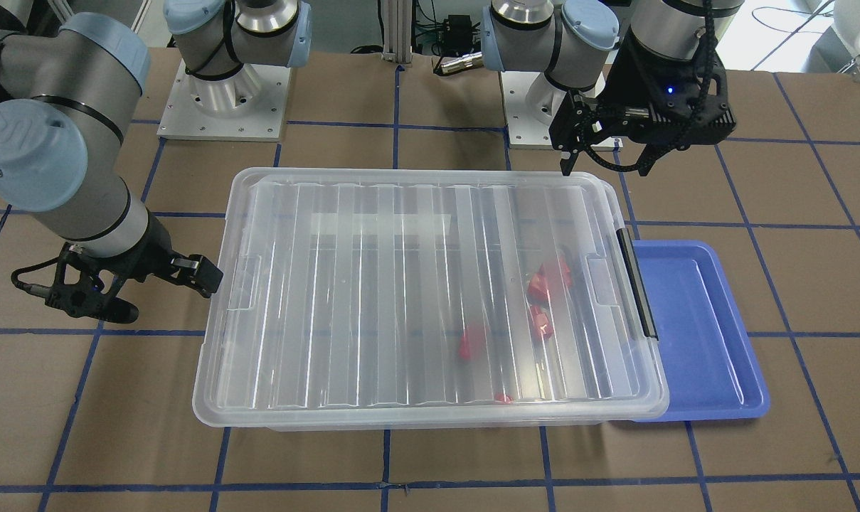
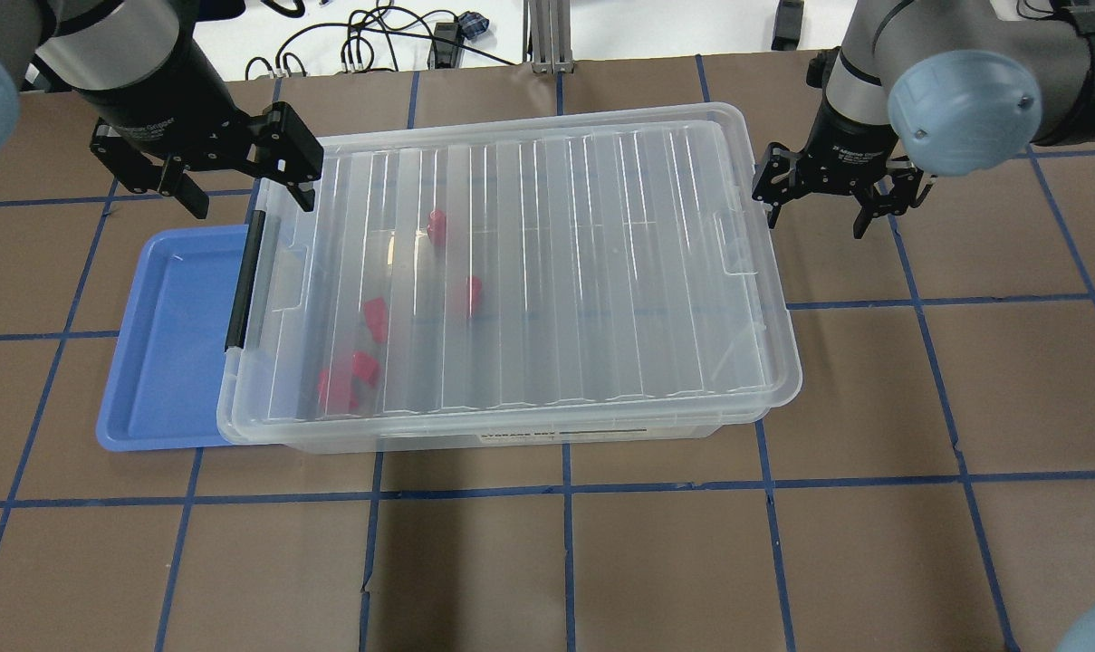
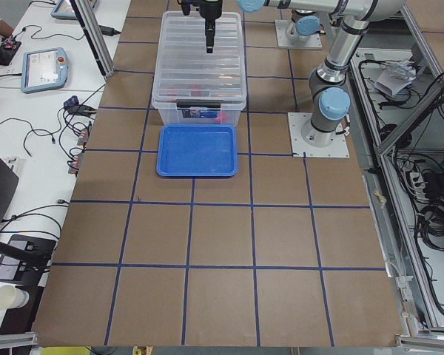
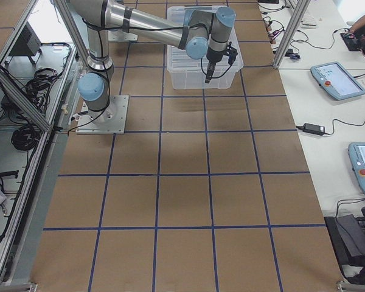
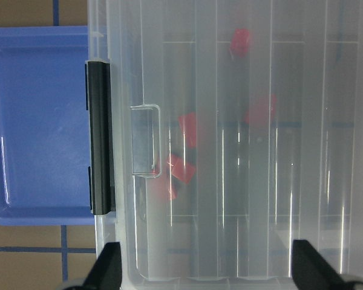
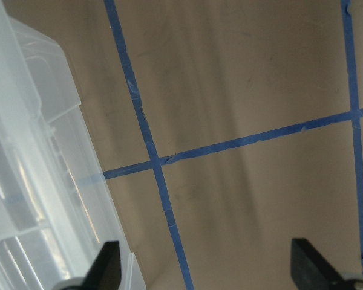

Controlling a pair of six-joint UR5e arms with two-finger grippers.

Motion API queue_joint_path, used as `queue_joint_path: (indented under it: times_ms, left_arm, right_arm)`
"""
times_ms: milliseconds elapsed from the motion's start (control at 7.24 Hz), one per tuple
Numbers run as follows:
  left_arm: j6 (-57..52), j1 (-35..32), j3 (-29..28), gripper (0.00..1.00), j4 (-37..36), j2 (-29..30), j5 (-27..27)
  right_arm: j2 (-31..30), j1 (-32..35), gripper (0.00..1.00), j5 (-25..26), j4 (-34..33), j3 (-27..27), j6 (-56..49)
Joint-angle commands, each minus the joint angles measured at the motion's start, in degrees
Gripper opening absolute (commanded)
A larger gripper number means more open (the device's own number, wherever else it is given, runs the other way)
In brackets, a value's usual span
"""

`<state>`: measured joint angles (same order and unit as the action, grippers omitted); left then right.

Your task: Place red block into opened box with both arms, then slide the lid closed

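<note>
Covering the box (image 2: pixel 601 436), the lid (image 2: pixel 556 272) lies lengthwise toward the blue tray (image 2: pixel 162 344).

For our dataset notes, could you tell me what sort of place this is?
Most likely a robotics lab workcell: the left arm and right arm are bolted to a tape-gridded table, with a teach pendant nearby.
</note>
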<state>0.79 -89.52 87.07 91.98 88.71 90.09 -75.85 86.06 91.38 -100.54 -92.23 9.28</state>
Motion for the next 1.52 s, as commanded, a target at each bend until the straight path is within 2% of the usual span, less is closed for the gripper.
queue_joint_path:
  times_ms: [0,138,414,691,1382]
  left_arm:
    - [0.0,0.0,0.0,1.0,-0.1,0.1,0.0]
    - [0.0,0.0,0.0,1.0,-0.1,0.1,0.0]
    - [0.0,0.0,0.0,1.0,-0.1,0.0,0.0]
    - [0.0,-0.1,0.0,1.0,-0.1,0.0,0.2]
    - [-0.1,-0.1,-0.1,1.0,-0.1,-0.1,0.4]
  right_arm:
    - [-0.4,-0.1,1.0,0.4,0.1,2.0,-0.2]
    - [-2.2,-0.1,1.0,0.6,1.5,3.8,-0.4]
    - [-10.6,0.0,1.0,-0.1,11.2,4.3,-0.5]
    - [-14.9,1.9,1.0,-1.0,17.9,3.6,-0.1]
    - [-15.4,3.6,1.0,-0.9,18.5,3.4,-0.1]
